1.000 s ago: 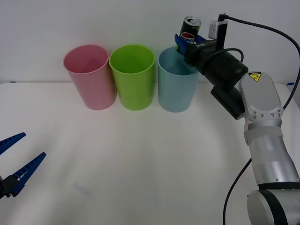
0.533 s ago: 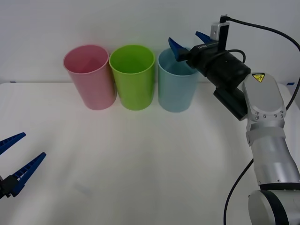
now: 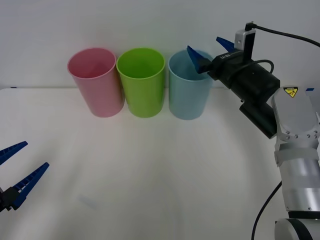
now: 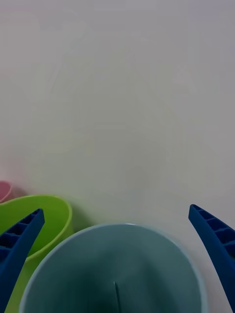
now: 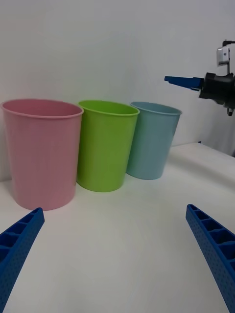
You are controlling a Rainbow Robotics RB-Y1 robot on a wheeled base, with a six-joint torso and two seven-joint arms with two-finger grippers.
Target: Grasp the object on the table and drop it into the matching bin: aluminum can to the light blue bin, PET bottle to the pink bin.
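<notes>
Three plastic buckets were lined up at the far side of the white table (image 3: 150,175): the pink bin (image 3: 95,81) on the left, a green bucket (image 3: 142,81) in the middle, and the light blue bin (image 3: 188,85) on the right, each just beside the next. In the front view, the right gripper (image 3: 214,49) was held above the right part of the light blue bin's rim, its blue fingers spread wide with nothing between them. From the right wrist view, the mouth of that bin (image 4: 115,269) was seen from above between the spread fingers (image 4: 17,244), with the green bucket's rim (image 4: 44,210) next to it; a thin dark line was visible inside the bin, but the aluminum can itself could not be made out there. The left gripper (image 3: 14,170) was held well above the table at its near left edge, well apart from the buckets, fingers wide open and empty. In the left wrist view, all three buckets were seen from the side.
</notes>
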